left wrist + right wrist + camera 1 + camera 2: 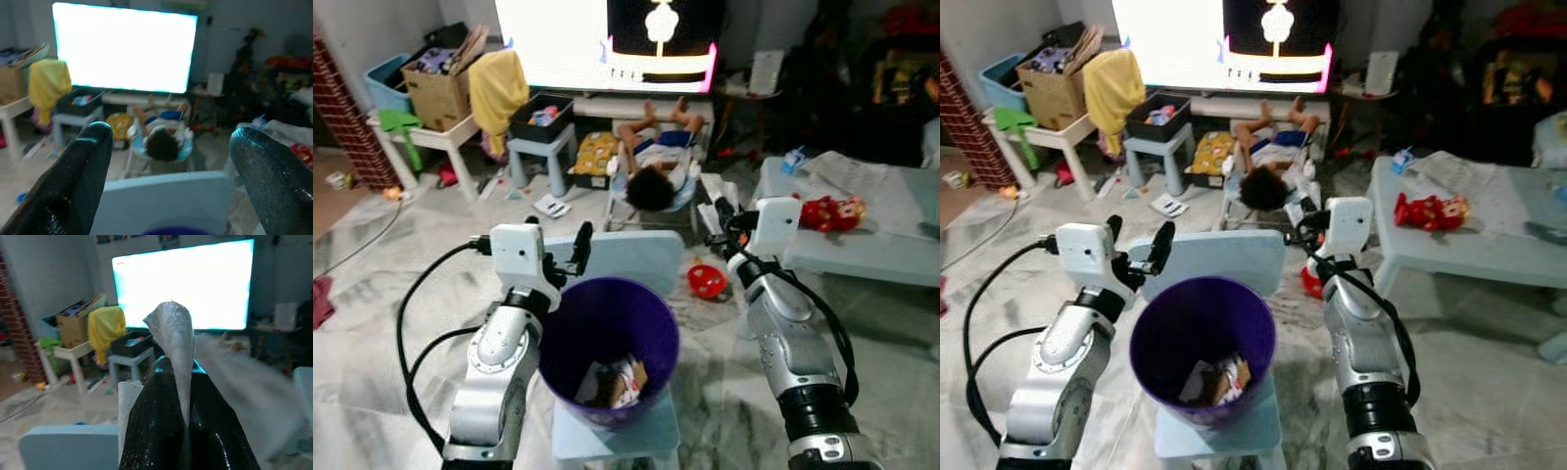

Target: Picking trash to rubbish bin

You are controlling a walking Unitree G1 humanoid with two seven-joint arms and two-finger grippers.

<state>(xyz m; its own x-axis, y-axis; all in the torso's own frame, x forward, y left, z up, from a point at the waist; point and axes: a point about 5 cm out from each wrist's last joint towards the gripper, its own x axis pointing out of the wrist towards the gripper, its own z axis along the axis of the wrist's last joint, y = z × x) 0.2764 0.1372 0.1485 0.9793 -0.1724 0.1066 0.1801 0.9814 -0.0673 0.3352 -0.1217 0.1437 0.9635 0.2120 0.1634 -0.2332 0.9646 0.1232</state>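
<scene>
Left eye view: purple rubbish bin on a pale blue chair, crumpled trash already inside. Left gripper just beside the bin's rim, fingers spread and empty. Right gripper right of the bin and beyond it, pinching a white wrapper; farther back, a person lying before the lit TV.

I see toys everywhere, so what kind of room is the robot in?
Probably a family living room. A big lit television stands against the back wall, a person lies in a low seat before it, and a red toy rests on a low table.
</scene>
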